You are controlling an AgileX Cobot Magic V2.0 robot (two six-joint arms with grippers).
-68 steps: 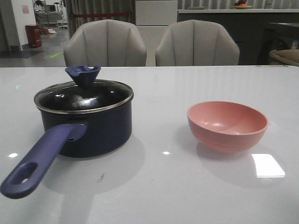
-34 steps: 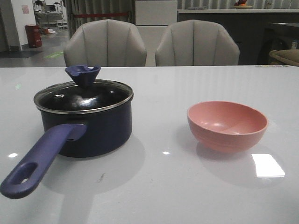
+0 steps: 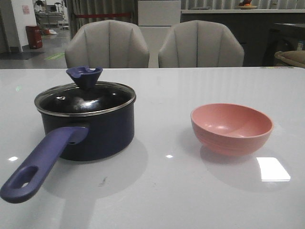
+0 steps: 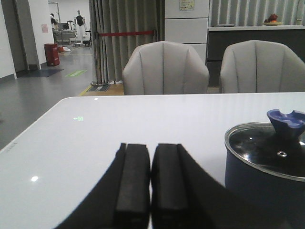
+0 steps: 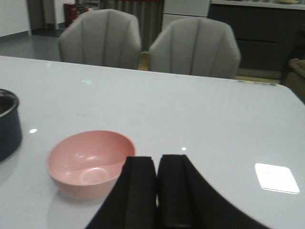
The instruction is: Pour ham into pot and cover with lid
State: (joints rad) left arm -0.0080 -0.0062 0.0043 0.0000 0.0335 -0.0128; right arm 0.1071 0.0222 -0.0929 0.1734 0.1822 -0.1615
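While both hang level, left claw (image 4: 150, 186) and right claw (image 5: 157, 191) sit closed.

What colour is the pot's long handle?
Purple-blue. The handle shows best in the front view.

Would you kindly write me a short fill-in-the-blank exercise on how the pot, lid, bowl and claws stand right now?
1. The lid sits on the ____, closing it.
2. The pink bowl holds ____.
3. The left claw and right claw are both ____, gripping nothing.
4. Behind the table stand ____ grey chairs.

Missing words: pot; nothing; shut; two
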